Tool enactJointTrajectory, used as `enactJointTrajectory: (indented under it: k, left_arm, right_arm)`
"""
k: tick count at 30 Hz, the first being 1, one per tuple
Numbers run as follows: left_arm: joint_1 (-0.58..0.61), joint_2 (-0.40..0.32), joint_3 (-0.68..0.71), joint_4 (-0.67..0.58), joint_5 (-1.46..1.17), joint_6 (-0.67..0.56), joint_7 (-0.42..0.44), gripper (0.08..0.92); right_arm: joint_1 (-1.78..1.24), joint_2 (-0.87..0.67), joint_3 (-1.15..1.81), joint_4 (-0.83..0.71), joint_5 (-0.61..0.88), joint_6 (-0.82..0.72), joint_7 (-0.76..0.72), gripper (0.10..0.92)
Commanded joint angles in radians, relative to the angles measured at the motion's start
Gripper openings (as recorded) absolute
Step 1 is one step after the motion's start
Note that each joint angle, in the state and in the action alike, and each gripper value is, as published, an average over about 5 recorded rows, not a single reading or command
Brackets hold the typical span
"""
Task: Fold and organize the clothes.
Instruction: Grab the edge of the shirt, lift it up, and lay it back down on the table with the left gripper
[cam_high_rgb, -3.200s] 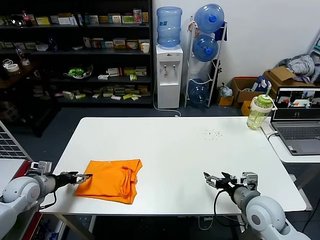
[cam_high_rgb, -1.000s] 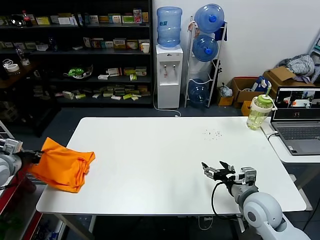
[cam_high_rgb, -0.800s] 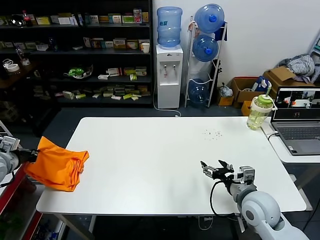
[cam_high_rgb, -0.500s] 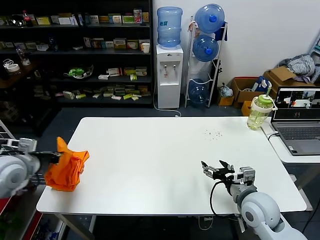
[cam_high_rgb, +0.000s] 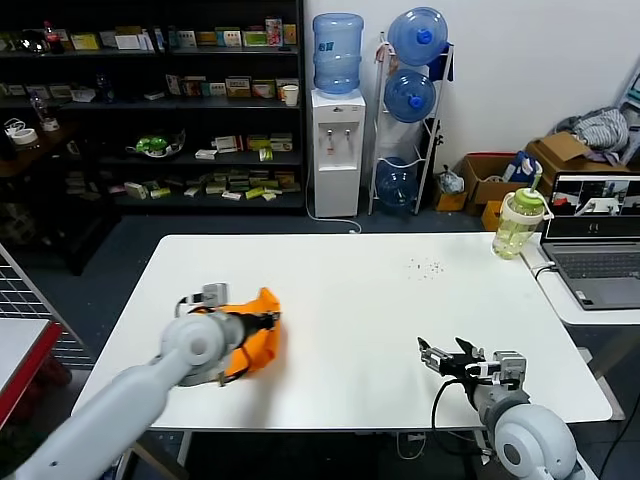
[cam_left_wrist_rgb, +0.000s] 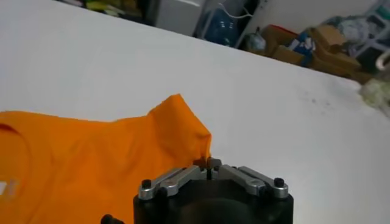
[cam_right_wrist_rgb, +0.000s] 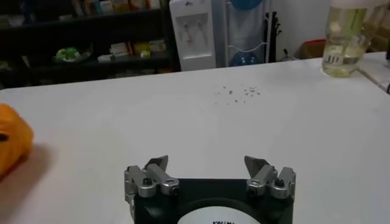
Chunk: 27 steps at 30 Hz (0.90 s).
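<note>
Orange T-shirt (cam_high_rgb: 250, 340) is pinched by one fold in my closed left claw (cam_left_wrist_rgb: 207, 163) over the desk's (cam_high_rgb: 400, 300) left-middle part, so it may slip and unfold, while my right claw (cam_right_wrist_rgb: 207, 164) hangs wide open and empty.

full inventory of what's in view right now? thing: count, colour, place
soft orange T-shirt: 1, bright orange, bunched on the table's left part, pinched at an edge
rectangular white table: 1, white, centre
small dark crumbs: a scatter, dark, table's far right part
clear drink bottle with green lid: 1, yellowish-green, table's far right corner
open laptop: 1, grey, side desk on the right
water dispenser with blue jug: 1, white and blue, by the back wall
blue water jugs on a rack: 3, blue, beside the dispenser
dark shelving unit: 1, black, back left
left gripper: 1, fingers shut on the T-shirt
right gripper: 1, fingers open, low over the table's near right part
</note>
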<state>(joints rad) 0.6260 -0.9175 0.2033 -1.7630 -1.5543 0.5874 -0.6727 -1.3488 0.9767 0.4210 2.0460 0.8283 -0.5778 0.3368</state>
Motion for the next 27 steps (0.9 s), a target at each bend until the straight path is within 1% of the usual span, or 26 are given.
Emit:
enactJointTrajectory:
  k: [1, 6, 14, 23, 27]
  left_arm:
    - [-0.193, -0.322, 0.226, 0.140, -0.011, -0.006, -0.102, 0.098]
    - [-0.189, -0.326, 0.228, 0.148, 0.001, -0.011, -0.106, 0.098]
    - [-0.196, -0.366, 0.227, 0.181, 0.031, -0.016, -0.105, 0.098]
    - [-0.193, -0.376, 0.237, 0.183, 0.031, -0.014, -0.109, 0.098]
    - [-0.186, -0.380, 0.218, 0.184, 0.031, -0.017, -0.103, 0.101]
  right_arm:
    - [-0.051, 0.010, 0.039, 0.015, -0.003, -0.007, 0.015, 0.823]
    - [-0.038, 0.011, 0.027, 0.006, -0.001, -0.007, 0.014, 0.823]
    - [-0.026, 0.006, 0.022, 0.003, 0.006, -0.008, 0.014, 0.823]
    - [-0.018, 0.006, 0.015, 0.001, 0.009, -0.008, 0.014, 0.823]
    - [-0.021, 0.005, 0.018, -0.001, 0.004, 0.002, -0.001, 0.823]
